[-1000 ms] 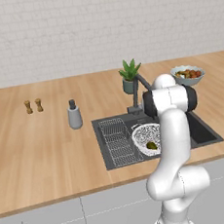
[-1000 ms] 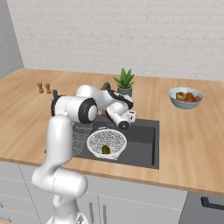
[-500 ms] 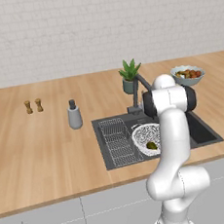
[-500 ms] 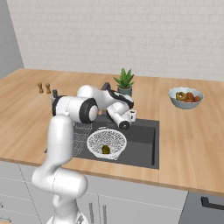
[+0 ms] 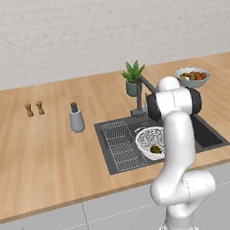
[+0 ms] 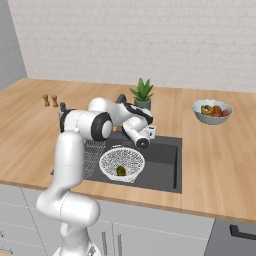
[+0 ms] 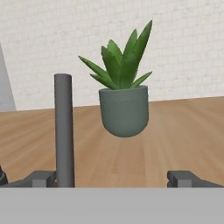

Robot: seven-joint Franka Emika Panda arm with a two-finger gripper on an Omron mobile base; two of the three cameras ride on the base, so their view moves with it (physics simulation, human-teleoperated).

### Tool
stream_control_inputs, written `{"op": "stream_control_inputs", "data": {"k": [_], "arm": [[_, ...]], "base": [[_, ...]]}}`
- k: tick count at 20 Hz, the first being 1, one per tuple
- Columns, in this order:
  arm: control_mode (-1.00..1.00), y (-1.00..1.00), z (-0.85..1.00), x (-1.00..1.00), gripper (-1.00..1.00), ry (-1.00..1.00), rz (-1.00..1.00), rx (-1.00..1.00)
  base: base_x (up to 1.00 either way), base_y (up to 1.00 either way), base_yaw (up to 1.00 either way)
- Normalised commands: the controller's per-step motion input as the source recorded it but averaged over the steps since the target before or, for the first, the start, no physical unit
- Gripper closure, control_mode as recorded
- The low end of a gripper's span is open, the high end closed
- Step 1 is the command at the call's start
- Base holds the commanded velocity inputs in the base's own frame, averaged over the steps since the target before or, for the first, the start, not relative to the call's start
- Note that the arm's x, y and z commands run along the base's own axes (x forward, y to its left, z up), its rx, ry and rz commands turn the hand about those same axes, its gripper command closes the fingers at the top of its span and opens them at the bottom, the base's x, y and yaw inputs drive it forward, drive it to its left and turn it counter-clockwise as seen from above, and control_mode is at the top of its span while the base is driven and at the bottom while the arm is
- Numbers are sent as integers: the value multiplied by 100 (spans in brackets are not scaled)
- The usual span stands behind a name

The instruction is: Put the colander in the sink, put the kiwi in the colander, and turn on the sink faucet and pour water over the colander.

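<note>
A long wooden table spans the middle of the left base frame, backed by a white brick wall across the top. A small green spiky plant in a rounded grey-green pot stands right of centre, near the wall. At centre left is a grey soap dispenser bottle with a dark pump top. Two small brown wooden shakers stand side by side at the left. A grey-blue bowl of red and yellow fruit sits at the upper right. A rectangular wire rack lies at centre. Pale grey cabinet fronts run along the bottom.
</note>
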Motion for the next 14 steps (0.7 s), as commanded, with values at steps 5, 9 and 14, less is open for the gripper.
{"op": "stream_control_inputs", "data": {"k": [5, 9, 14], "arm": [[-100, 0, 0, 2, -100, 0, 4, 0], [-100, 0, 0, 9, -100, 0, 1, 0], [-100, 0, 0, 15, -100, 0, 0, 0]], "base": [[0, 0, 0], [0, 0, 0], [0, 0, 0]]}}
